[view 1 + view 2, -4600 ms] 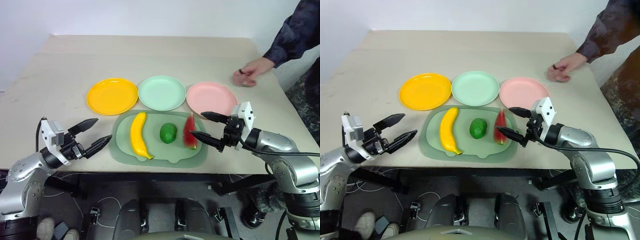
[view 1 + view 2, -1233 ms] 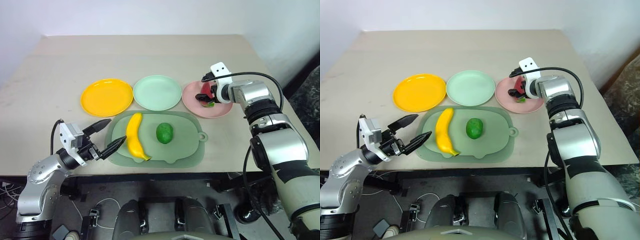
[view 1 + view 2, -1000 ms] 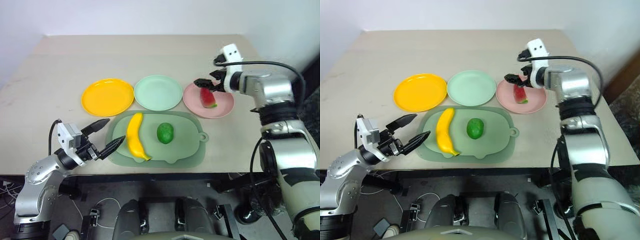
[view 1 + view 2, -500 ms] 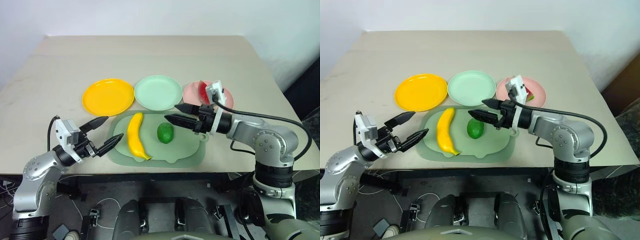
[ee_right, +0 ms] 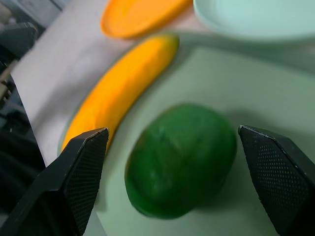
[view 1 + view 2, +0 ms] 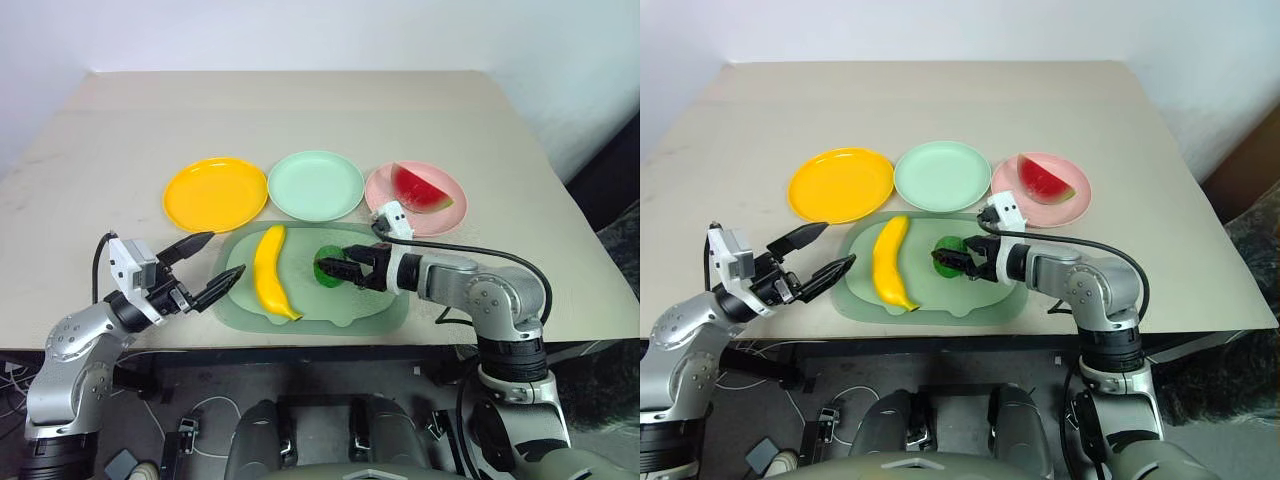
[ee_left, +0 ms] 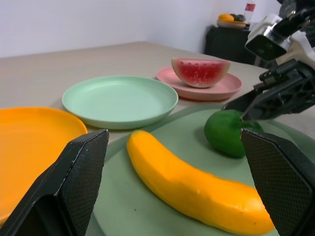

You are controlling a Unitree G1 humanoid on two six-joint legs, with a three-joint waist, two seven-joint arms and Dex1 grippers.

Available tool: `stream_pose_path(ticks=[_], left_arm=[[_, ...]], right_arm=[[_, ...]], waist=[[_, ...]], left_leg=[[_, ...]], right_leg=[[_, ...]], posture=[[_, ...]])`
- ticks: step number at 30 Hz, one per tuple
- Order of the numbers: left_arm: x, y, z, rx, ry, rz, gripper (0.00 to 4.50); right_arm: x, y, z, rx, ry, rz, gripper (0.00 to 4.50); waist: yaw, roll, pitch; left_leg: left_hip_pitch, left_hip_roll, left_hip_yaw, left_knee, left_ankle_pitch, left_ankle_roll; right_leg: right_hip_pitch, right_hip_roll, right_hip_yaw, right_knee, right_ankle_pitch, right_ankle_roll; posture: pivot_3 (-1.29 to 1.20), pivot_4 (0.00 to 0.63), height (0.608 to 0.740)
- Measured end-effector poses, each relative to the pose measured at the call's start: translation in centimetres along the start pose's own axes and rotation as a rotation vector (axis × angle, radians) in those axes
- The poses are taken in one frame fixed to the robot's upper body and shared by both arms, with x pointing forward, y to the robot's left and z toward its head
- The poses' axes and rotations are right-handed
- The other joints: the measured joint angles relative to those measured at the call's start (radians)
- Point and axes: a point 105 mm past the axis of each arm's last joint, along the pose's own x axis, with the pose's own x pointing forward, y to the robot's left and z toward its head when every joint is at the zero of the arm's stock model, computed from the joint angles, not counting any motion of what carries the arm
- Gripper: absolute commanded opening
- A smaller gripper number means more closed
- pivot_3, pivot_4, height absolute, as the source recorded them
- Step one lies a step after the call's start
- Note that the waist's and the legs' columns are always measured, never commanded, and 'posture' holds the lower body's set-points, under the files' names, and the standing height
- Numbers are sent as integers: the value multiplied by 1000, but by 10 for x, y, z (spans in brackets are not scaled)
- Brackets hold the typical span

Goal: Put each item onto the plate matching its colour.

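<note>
The right gripper (image 6: 337, 270) has its two black fingers spread wide, one on each side of the small round dark-green toy fruit (image 6: 329, 267), which lies between the jaws on the big pale-green rounded-rectangle tray (image 6: 385, 305); whether either finger touches the fruit cannot be told, and the fruit rests on the tray rather than being lifted; the right wrist view shows the fruit (image 5: 181, 158) sitting off-centre in the gap between the two fingertips (image 5: 83, 169), close to the one on the right of the picture, which the head views do not resolve

The left gripper (image 6: 207, 266) is also fully spread and holds nothing; it hovers at the tray's edge, with the curved yellow toy banana (image 6: 267, 271) just beyond its fingertips and apart from them; the left wrist view looks low across the tray, showing the banana (image 7: 192, 184) lying ahead between its open fingers, the green fruit (image 7: 226, 132) farther on with the right gripper's black fingers (image 7: 266, 101) around it

Past both grippers stand three round plastic plates in a row: the yellow-orange plate (image 6: 213, 193) nearest the left jaws, the pale mint green plate (image 6: 316, 184) in the middle, and the pink plate (image 6: 445, 215) beyond the right arm; the red toy watermelon wedge with green rind (image 6: 416, 189) lies on the pink plate, well apart from both jaws; the other two plates are bare
</note>
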Motion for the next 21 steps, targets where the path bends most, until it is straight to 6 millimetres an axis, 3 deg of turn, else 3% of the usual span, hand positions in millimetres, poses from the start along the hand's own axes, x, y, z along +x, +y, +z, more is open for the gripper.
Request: stream_pose_path(ticks=[5, 8, 11, 12, 17, 21], left_arm=[[1, 1, 1, 3, -9, 13, 4500], [1, 1, 1, 4, -9, 17, 4500], [1, 1, 1, 4, -9, 18, 4500], [1, 1, 1, 4, -9, 18, 4500], [1, 0, 3, 9, -11, 19, 4500], [1, -1, 4, 13, -11, 20, 4500]], right_arm=[[11, 7, -10, -44, 64, 7, 4470], [14, 6, -8, -70, 71, 0, 3899], [11, 5, -2, -100, 62, -5, 3003], [9, 3, 1, -111, 57, -7, 2972], [-3, 6, 44, -203, -51, 10, 2972], [5, 1, 80, -254, -134, -17, 2972]], waist=[[0, 0, 0], [0, 0, 0], [1, 0, 0], [1, 0, 0], [-1, 0, 0], [-3, 0, 0]], left_leg=[[0, 0, 0, 0, 0, 0], [0, 0, 0, 0, 0, 0], [0, 0, 0, 0, 0, 0], [0, 0, 0, 0, 0, 0], [0, 0, 0, 0, 0, 0], [0, 0, 1, 0, 0, 0]], right_leg=[[0, 0, 0, 0, 0, 0], [0, 0, 0, 0, 0, 0], [0, 0, 0, 0, 0, 0], [0, 0, 0, 0, 0, 0], [-1, 0, 0, 0, 0, 0], [-1, 1, 0, 0, 0, 0]], posture=[[0, 150, 695], [0, 150, 695], [0, 150, 695], [0, 150, 695], [0, 150, 695], [0, 150, 695]])
